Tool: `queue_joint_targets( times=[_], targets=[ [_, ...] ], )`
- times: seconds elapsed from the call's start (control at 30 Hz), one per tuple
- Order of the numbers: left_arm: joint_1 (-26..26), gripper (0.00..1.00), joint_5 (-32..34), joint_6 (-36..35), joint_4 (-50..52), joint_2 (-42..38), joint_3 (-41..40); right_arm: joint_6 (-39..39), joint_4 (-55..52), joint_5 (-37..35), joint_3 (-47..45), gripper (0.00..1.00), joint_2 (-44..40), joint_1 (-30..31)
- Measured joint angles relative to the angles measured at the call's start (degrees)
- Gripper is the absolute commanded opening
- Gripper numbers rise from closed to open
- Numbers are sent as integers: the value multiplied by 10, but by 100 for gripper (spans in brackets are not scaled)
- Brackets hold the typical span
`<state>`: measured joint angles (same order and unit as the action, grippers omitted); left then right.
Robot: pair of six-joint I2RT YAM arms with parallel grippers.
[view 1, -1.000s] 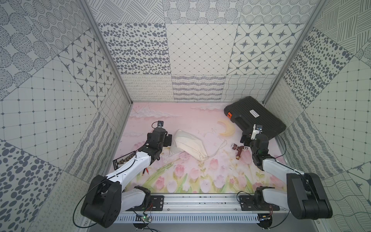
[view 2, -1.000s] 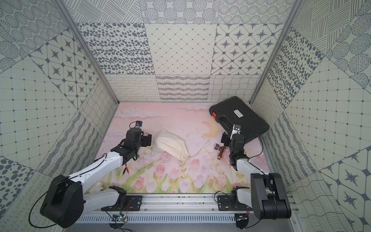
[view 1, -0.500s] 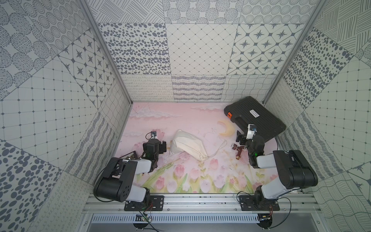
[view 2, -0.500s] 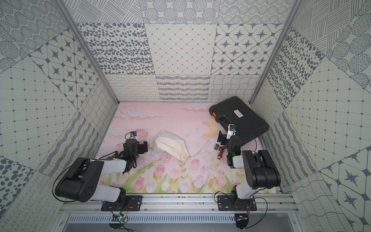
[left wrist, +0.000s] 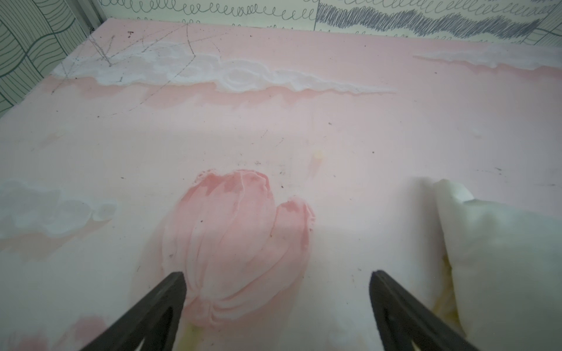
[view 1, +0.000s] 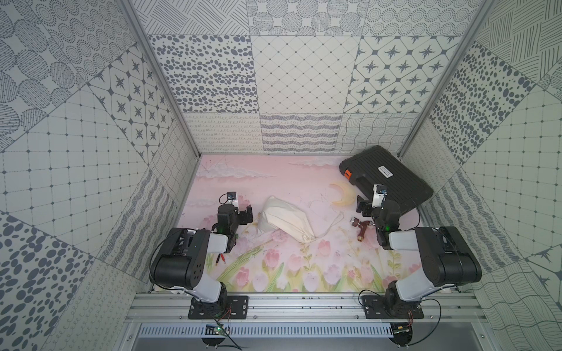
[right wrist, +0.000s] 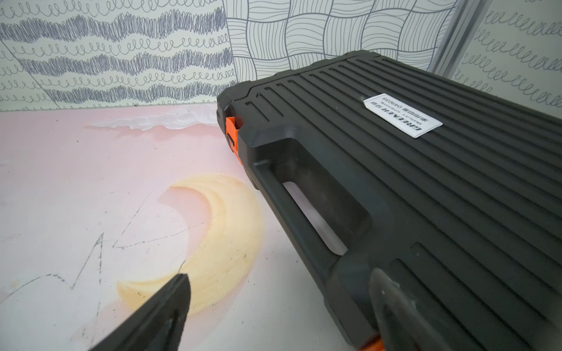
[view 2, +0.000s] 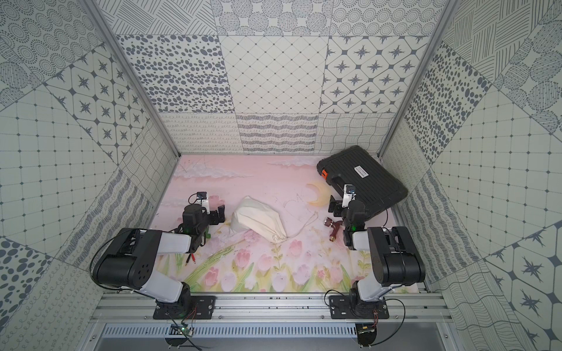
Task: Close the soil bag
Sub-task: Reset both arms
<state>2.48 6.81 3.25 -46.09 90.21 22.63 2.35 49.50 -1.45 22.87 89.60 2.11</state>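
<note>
Pink painted desk (view 1: 273,182): soil bag (view 1: 284,220) lies diagonal, fat end just beside my left fingers (view 1: 245,215), neck and cord (view 1: 329,227) toward my right fingers (view 1: 365,208). Both pairs wide open, empty.

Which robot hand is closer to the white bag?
Left. The left gripper is beside the soil bag; the right gripper is farther off, by the black case.

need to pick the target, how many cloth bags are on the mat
1. The bag lies on the mat, just right of the left pincer. None seems hidden.
</note>
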Motion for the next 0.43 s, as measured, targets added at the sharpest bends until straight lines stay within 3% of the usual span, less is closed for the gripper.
queue_joint_targets(
  times=[0.43],
  targets=[
    [-3, 99, -51, -4, 0, 0, 2, 0, 0, 0, 0, 97, 0, 0]
  ],
)
